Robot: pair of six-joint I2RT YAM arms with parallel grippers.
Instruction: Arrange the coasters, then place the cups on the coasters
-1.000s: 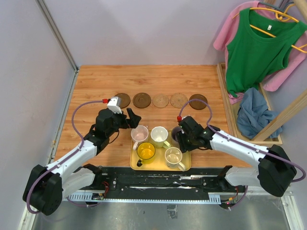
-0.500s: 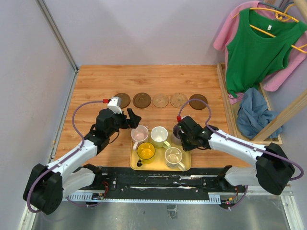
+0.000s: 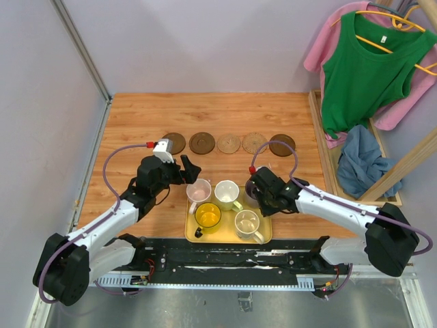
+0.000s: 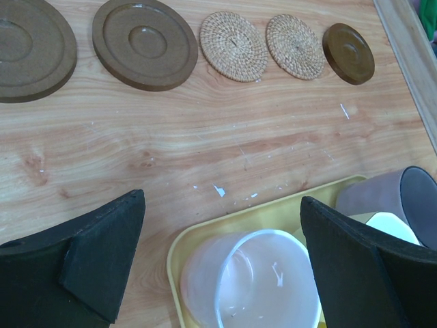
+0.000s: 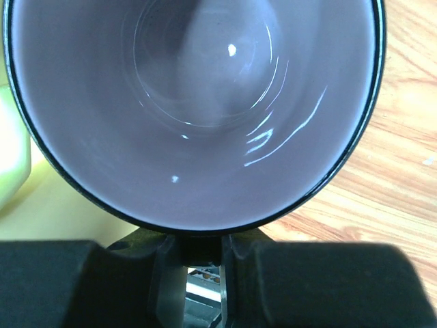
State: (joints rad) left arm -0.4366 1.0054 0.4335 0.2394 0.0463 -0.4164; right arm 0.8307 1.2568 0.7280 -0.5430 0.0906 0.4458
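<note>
Five coasters lie in a row across the table: dark brown, dark brown, tan woven, tan woven, dark brown. Nearer, a yellow tray carries the cups: translucent pink, pale whitish-green, yellow, cream and grey-purple. My left gripper is open, its fingers raised near the pink cup without touching it. My right gripper is shut on the dark handle of the grey-purple cup, at the tray's far right corner.
A wooden rack borders the table's right side, with a green top and a pink garment hanging over it and a blue cloth lying crumpled in it. Walls close the left and back. Both arm bases sit at the near edge.
The right gripper's jaws have closed onto the grey-purple cup's handle and that arm has edged slightly left. The left arm and all cups stay where they were.
</note>
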